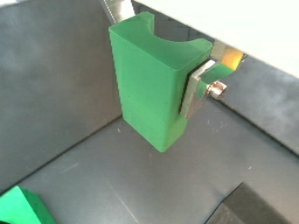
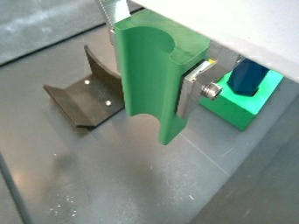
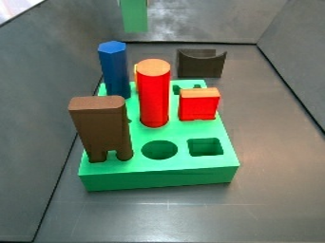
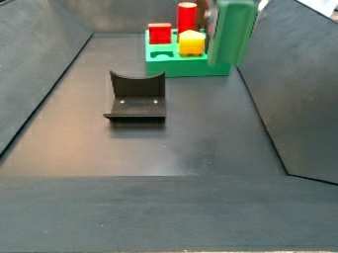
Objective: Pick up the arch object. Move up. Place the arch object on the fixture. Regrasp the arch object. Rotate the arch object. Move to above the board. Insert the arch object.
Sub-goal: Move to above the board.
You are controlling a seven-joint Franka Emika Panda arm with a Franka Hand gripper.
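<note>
The gripper (image 2: 152,66) pinches the arch (image 2: 149,79) between its silver fingers (image 2: 194,87); both wrist views show the arch clamped near its notched end, its long body hanging down clear of the floor (image 2: 187,188). In a side view the arch (image 4: 235,38) is aloft, in front of the board's (image 4: 185,65) right end as seen from there. The fixture (image 4: 133,97) stands on the floor well apart from it, empty.

Judged step: the lift after pickup, with transfer to the fixture next.

Requirements for doing it well:
- Hold the pinch firm. The grip sits at one end, so the long free end could swing or slip if the arm jerks.
- Gain enough height to clear the pieces on the board before moving sideways. The red cylinder (image 3: 152,91) and blue prism (image 3: 113,67) stand tall.
- Travel to above the fixture and line the arch up with its curved seat before descending.
- Lower slowly. The fixture's upright back could catch the free end.

Which empty board hole (image 3: 160,149) suits the arch cannot be told from these views.
</note>
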